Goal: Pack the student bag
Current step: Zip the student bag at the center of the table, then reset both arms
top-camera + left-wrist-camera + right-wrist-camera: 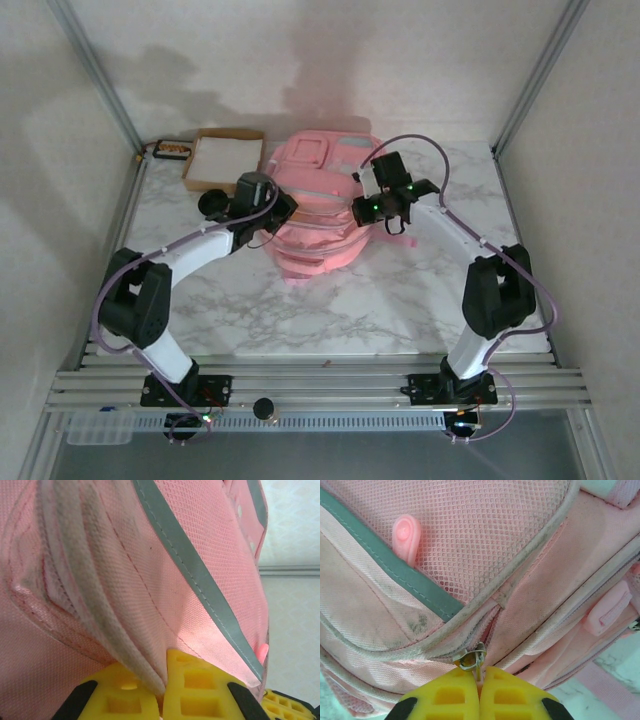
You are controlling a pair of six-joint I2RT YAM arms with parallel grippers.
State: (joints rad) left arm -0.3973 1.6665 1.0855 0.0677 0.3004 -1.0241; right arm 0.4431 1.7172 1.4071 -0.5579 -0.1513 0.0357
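The student bag (pixel 322 205), a soft pink backpack with grey-white panels, lies at the back middle of the marble table. My left gripper (pixel 284 207) is at the bag's left side. In the left wrist view the left gripper (pixel 161 679) is shut on a fold of pink fabric with a grey-white piped edge (pixel 100 610). My right gripper (pixel 364 210) is at the bag's right side. Close up, the right gripper (pixel 480 676) is shut on the pull tab of a metal zip slider (pixel 470 657). A short gap in the zip shows just above the slider.
A brown cardboard box (pixel 222 158) with a white inside stands left of the bag at the back. A small dark tray (pixel 172 150) lies beyond it in the back left corner. Bare marble table (pixel 330 310) stretches between the bag and the arm bases.
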